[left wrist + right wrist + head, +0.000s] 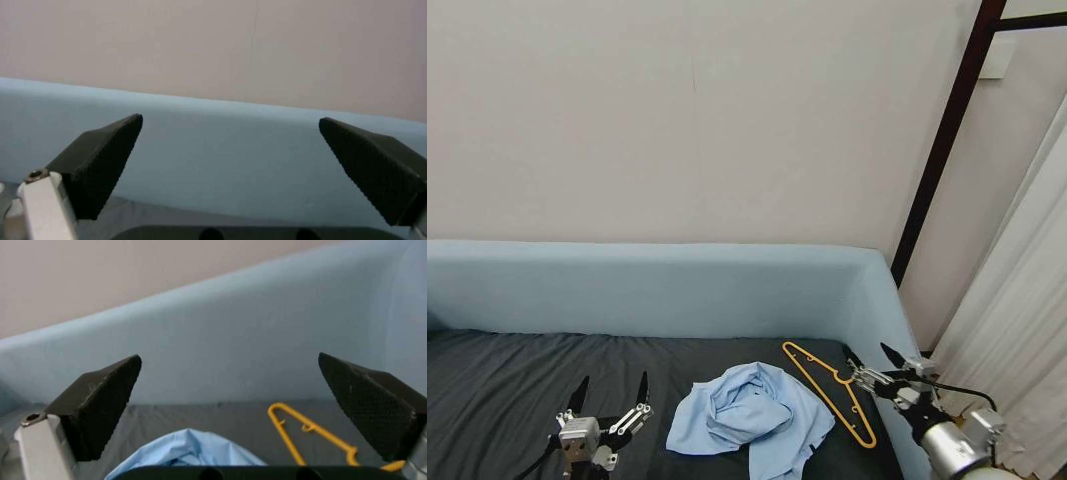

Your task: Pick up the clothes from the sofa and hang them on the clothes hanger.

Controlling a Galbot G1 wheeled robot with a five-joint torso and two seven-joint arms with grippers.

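Low in the head view, the left claw (614, 380) has its arm cut off by the bottom edge, and the right claw (865, 352) loses its arm at the lower right corner. We cannot tell the cut of the blue garment (747, 415), bunched in folds and clipped at the bottom edge. The orange hanger (827, 395) seems partly covered at its hook by the right claw. The sofa (627, 290) runs off the left edge.

place: home living room | cues: blue sofa (677, 290), curtain (1017, 330), plain wall (687, 110)
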